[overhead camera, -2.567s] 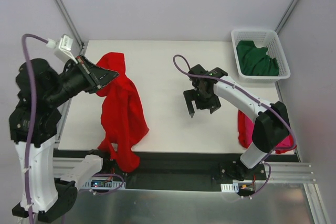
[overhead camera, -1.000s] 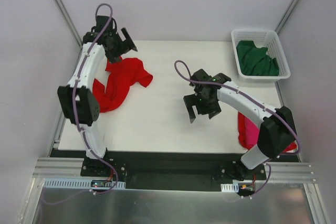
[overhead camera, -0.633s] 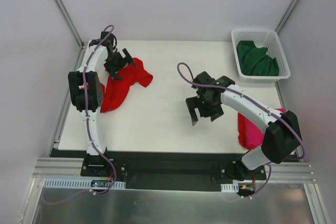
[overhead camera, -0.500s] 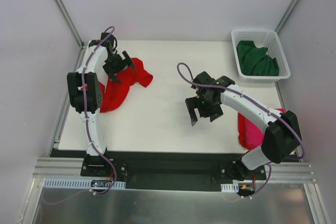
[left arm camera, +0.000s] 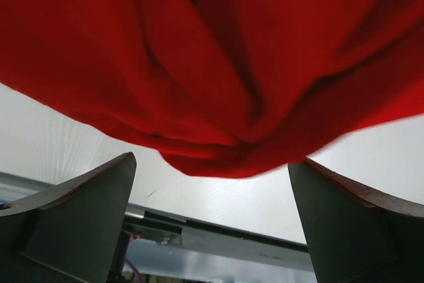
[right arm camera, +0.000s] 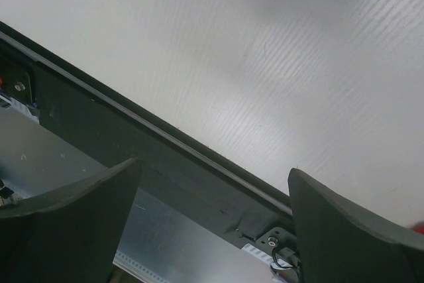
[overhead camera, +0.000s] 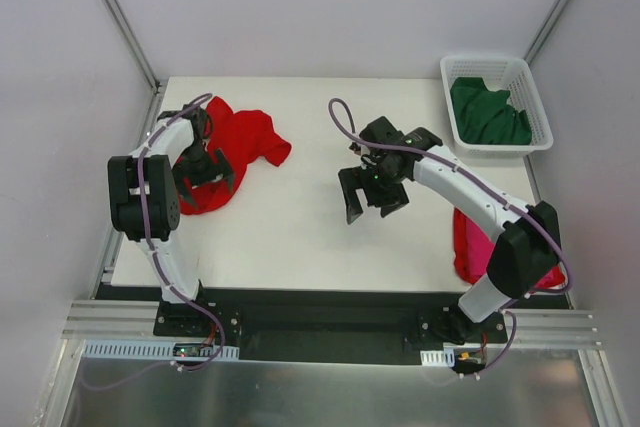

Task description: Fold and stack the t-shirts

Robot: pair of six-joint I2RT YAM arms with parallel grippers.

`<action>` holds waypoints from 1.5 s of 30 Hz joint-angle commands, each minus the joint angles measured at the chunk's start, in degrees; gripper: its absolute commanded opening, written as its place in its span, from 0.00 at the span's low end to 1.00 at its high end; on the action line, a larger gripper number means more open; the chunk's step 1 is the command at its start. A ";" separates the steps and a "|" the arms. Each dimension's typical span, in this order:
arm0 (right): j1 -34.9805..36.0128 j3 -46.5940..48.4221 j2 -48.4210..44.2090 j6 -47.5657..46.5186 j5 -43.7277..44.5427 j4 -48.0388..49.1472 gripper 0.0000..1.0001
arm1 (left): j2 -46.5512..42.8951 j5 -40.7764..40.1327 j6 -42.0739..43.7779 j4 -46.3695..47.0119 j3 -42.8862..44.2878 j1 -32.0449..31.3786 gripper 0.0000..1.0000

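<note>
A bright red t-shirt [overhead camera: 238, 143] lies crumpled at the table's back left. My left gripper [overhead camera: 205, 179] hovers open over its near end. In the left wrist view the red t-shirt [left arm camera: 218, 64] fills the top, and nothing sits between the spread fingers [left arm camera: 73, 220] of the left gripper [left arm camera: 212, 230]. My right gripper [overhead camera: 366, 195] stands open above bare table at the middle; the right wrist view shows this gripper [right arm camera: 212, 230] empty. A magenta-pink t-shirt [overhead camera: 468, 245] lies at the right edge, partly behind the right arm. A dark green t-shirt [overhead camera: 488, 113] sits in the basket.
The white lattice basket [overhead camera: 452, 67] stands at the back right corner. The table's black front rail [right arm camera: 132, 130] and metal frame [overhead camera: 330, 332] run along the near edge. A metal rail [left arm camera: 218, 233] also shows under the left gripper.
The left arm has swung from the back left corner toward the near side, over the red t-shirt, which lies still. The right gripper has shifted slightly left and back.
</note>
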 commanded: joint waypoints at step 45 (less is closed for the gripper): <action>0.13 8.64 7.53 -3.21 -7.94 -3.81 0.96 | 14.09 4.81 7.34 -5.69 17.65 7.41 0.99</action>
